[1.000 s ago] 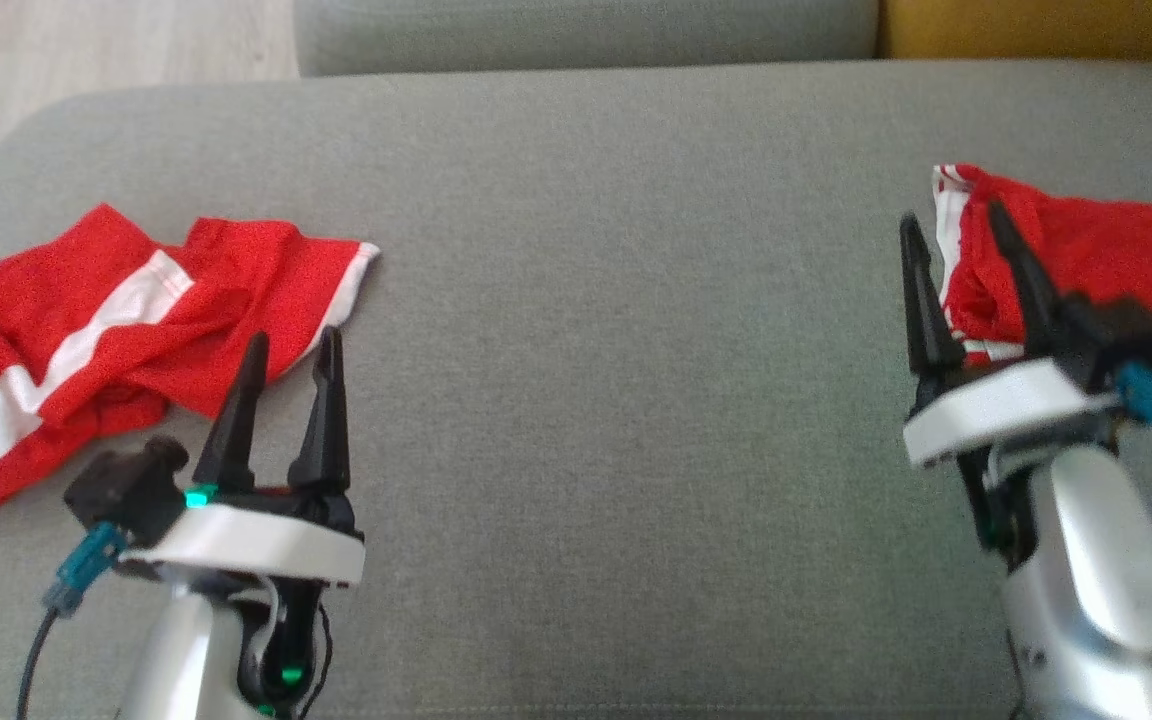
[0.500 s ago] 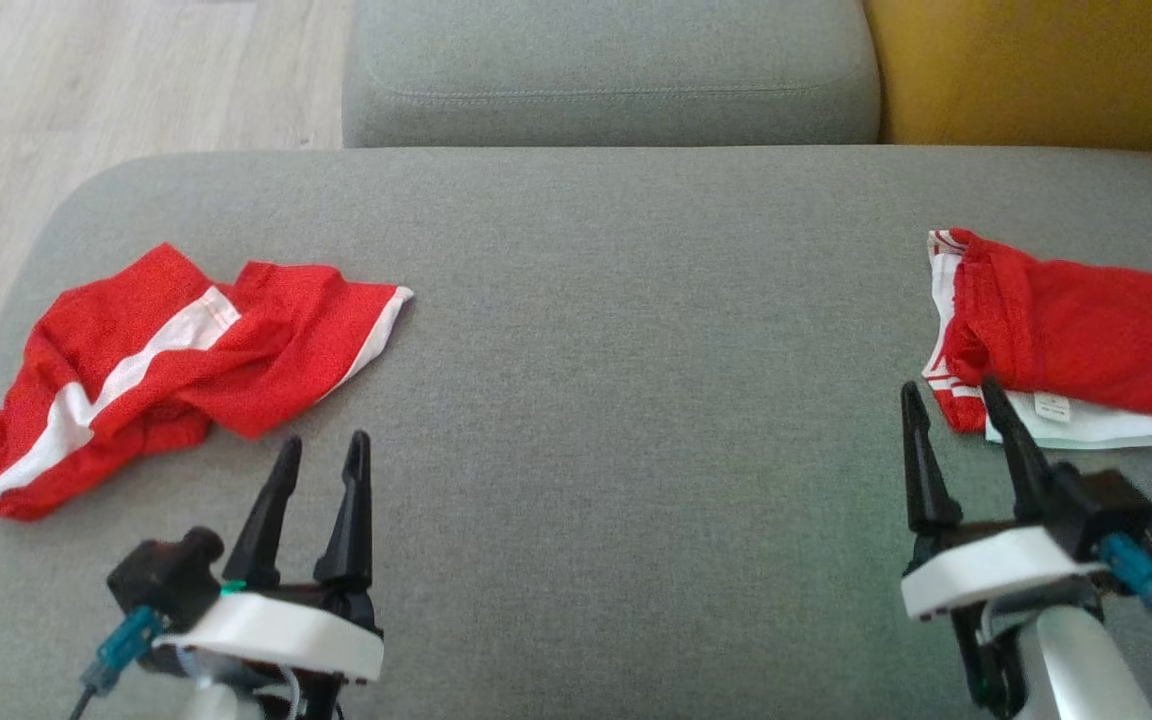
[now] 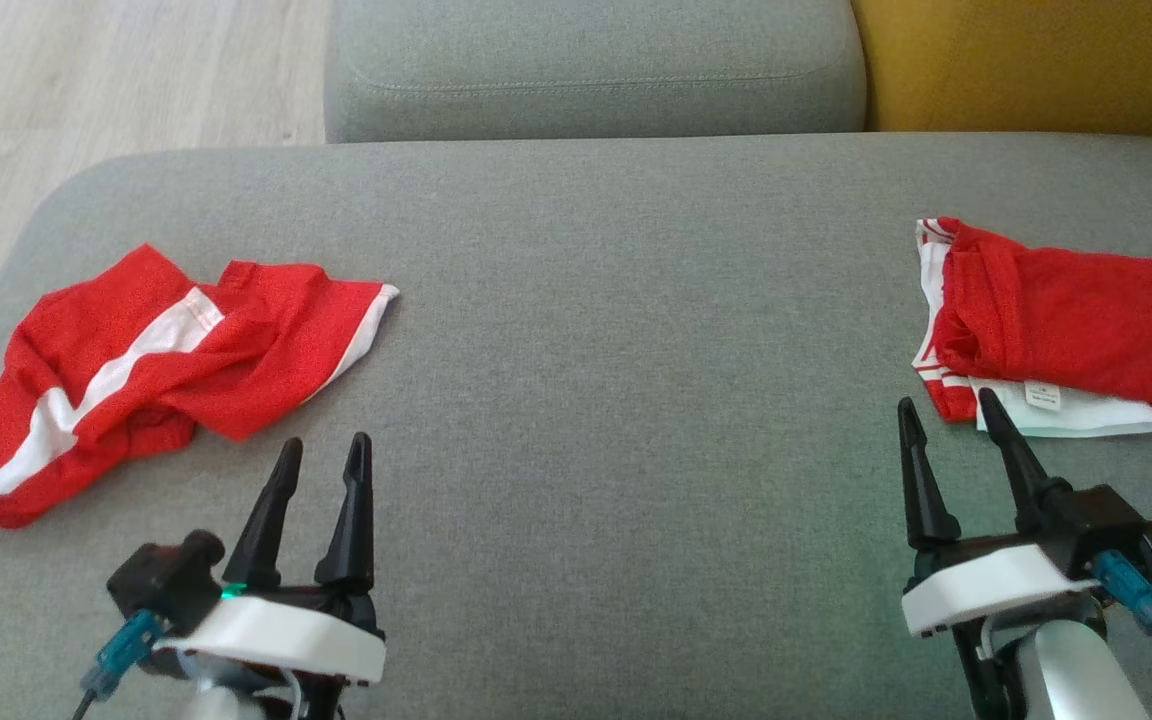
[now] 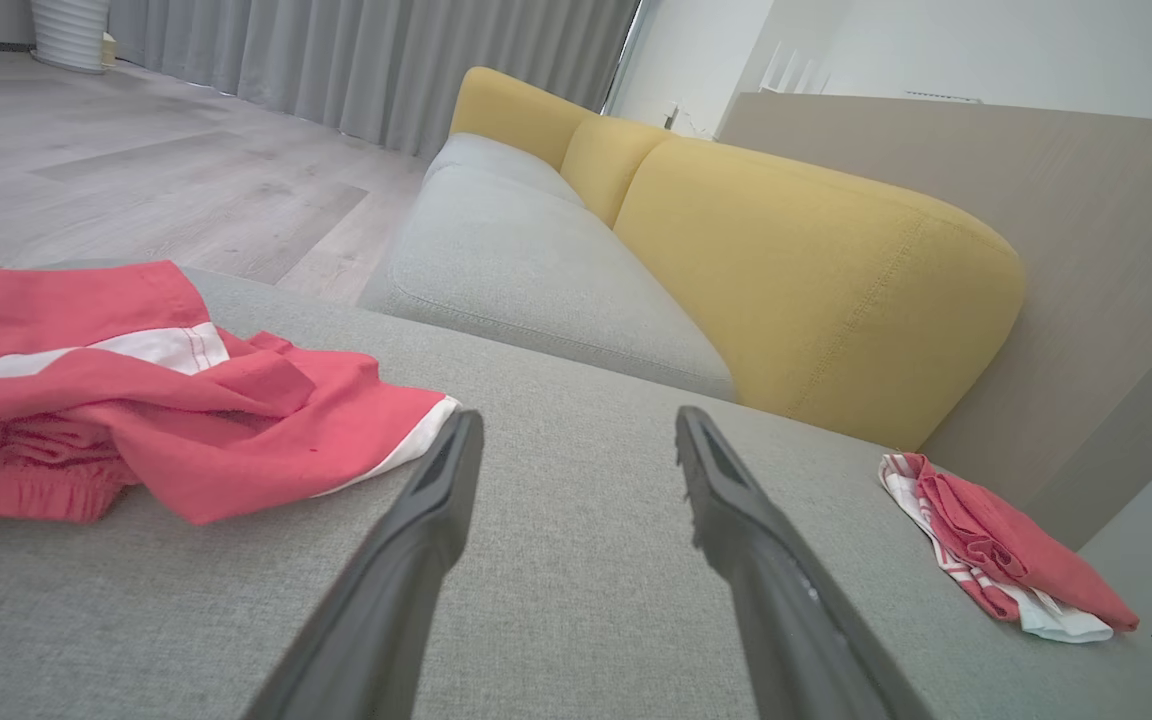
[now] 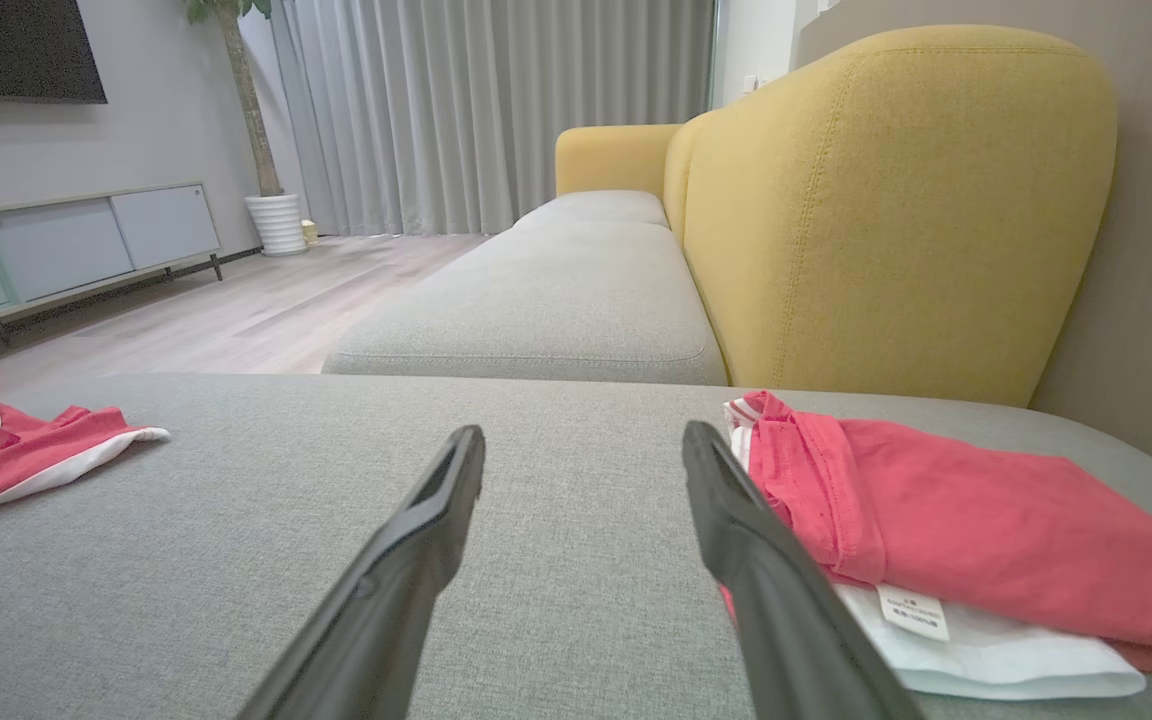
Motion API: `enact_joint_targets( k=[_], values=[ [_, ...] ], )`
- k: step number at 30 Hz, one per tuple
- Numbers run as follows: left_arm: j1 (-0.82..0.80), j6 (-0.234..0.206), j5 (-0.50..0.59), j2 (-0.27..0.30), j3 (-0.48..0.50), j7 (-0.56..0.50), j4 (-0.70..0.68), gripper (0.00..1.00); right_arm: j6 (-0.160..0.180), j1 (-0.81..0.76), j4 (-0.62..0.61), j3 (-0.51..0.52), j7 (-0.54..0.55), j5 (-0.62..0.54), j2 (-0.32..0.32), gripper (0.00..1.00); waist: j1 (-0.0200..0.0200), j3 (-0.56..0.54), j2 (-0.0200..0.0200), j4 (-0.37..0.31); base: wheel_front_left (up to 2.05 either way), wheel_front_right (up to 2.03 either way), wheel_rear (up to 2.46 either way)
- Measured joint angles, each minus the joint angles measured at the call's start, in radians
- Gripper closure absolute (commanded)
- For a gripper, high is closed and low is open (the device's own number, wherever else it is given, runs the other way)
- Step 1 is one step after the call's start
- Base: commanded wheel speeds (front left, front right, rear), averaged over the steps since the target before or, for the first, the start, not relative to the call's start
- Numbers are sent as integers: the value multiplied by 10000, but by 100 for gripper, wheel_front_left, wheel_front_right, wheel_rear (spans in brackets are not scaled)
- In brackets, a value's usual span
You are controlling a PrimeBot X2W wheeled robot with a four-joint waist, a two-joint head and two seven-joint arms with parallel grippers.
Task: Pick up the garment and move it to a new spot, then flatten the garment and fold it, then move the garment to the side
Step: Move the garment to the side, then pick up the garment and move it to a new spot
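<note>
Here, left end effector (image 3: pixel 327 440) and right end effector (image 3: pixel 944 397) hover, jaws apart.

Beyond my black left fingers (image 3: pixel 271 505) I see a crumpled red garment (image 3: pixel 136 370) with a broad white stripe and a white hem. Just past my black right fingers (image 3: pixel 919 470), a folded red garment (image 3: pixel 1066 310) shows red-and-white striped trim and a white layer beneath. Grey sofa seat (image 3: pixel 616 350), mustard-yellow backrest (image 3: pixel 1016 60).

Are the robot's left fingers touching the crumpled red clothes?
Apart. The head view shows a strip of grey cushion between the left fingers and the crumpled red garment.
</note>
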State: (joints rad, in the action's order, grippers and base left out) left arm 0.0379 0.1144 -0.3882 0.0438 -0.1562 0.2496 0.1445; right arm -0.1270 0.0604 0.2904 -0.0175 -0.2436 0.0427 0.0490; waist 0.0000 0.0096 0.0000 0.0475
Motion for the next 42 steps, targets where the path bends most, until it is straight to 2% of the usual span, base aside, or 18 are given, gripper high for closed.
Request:
enact_joint_targets(
  k=[6,13,23,24,32,37,42],
  values=[
    [-35,0,0,-2,15,0,2,0,0,0,17,-23,0,33,0,0,0,55,0,121,0,0,0],
    [-174,-23,0,-2,155,0,-21,0,0,12,19,-522,10,102,-2,0,0,87,0,596,0,0,0],
    [-269,-159,-121,2,665,2,-169,0,0,109,75,-1275,167,-15,-4,0,0,44,0,2128,0,0,0],
    [-259,-144,-111,-2,690,0,-192,0,-2,107,111,-1425,242,-33,-6,0,0,15,0,2479,0,0,0],
    [-73,-128,-33,0,886,0,-217,0,0,106,174,-1546,242,35,-6,0,0,-140,0,3613,0,0,0],
    [173,-128,-6,4,1081,0,-217,0,0,100,215,-1547,238,153,-6,0,0,-220,0,3868,0,0,0],
    [136,-128,-2,0,1461,0,-242,0,0,99,224,-1565,238,278,-6,0,0,-108,0,3733,0,0,0]
  ],
)
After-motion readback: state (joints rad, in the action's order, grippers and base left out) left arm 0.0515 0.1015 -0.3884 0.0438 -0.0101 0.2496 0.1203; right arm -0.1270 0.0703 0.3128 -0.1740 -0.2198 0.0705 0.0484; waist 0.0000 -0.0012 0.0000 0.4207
